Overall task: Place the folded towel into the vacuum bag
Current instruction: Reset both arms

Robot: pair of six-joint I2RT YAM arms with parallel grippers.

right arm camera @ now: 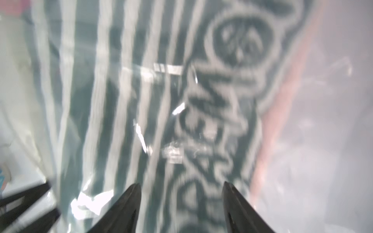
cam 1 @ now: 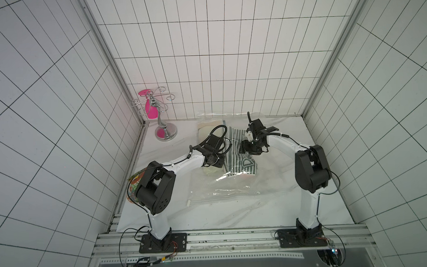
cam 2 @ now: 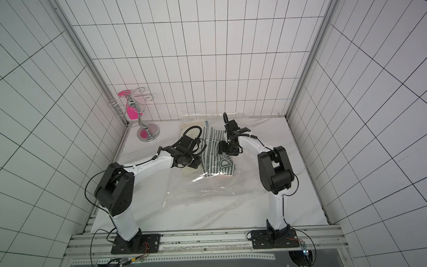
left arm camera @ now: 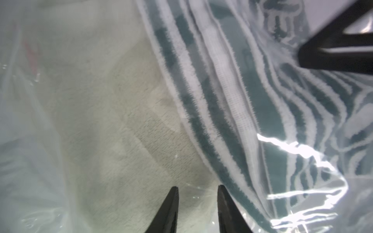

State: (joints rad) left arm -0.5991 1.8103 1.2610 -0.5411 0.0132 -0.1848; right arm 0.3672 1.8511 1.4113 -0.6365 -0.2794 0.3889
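Striped towel (cam 1: 241, 162) lies far-centre, seen through the film of the bag (cam 1: 234, 188) — judged already inside, beside a cream towel (cam 1: 208, 173). Left gripper (left arm camera: 197, 189): fingers narrowly apart. Right gripper (right arm camera: 181, 185): wider apart. Neither clamps anything; both hang close over the film. Best to press the towel flat toward the far end without snagging plastic. Clip (cam 1: 189, 203) near-left; stand (cam 1: 165, 132) far left, packet (cam 1: 133, 184) under the left elbow — neither obstructs.

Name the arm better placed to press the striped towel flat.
Right, probably: the right gripper hangs open directly over the striped towel; the left gripper is over the cream towel beside it.
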